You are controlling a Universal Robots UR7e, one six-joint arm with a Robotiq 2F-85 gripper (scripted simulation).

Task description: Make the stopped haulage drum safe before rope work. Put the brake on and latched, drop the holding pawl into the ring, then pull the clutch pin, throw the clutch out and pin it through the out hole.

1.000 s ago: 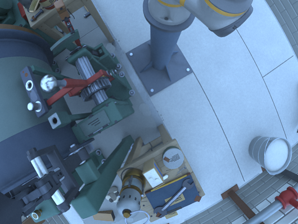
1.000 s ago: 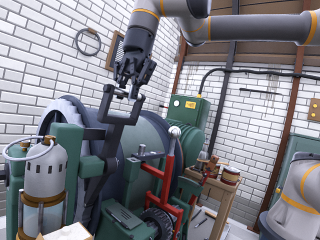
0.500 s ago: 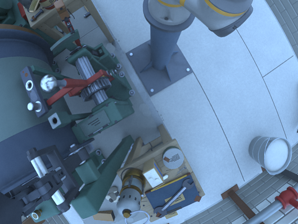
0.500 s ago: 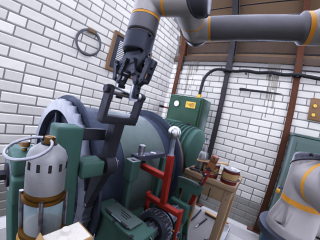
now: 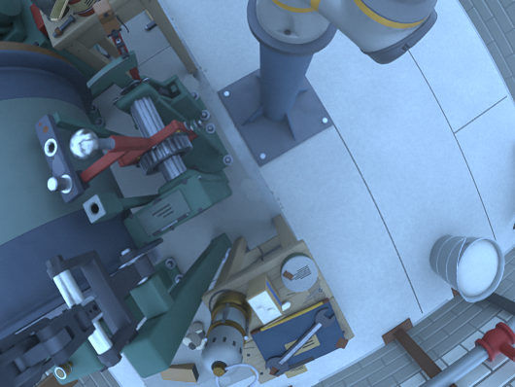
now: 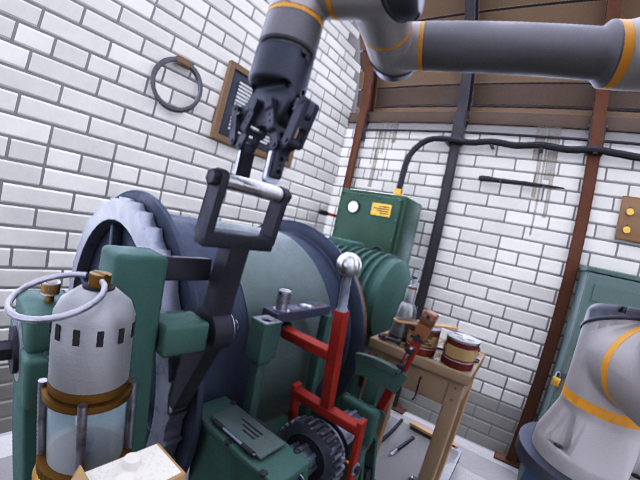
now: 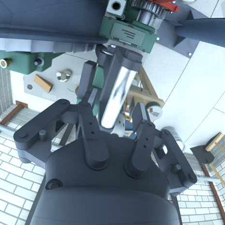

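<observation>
My gripper is just above and behind the polished crossbar of the dark brake lever, which rises in front of the drum; the gripper is open and holds nothing. From the wrist camera the crossbar appears between the fingers. The red clutch lever with its steel ball knob stands to the right. The clutch pin sits upright in the grey plate. From above, the knob lies beside that plate. I cannot make out the pawl.
A white brick wall with a hanging ring and a framed notice stands behind the drum. A lamp stands at the near left. A wooden bench with tins is to the right, and a bucket is on the floor.
</observation>
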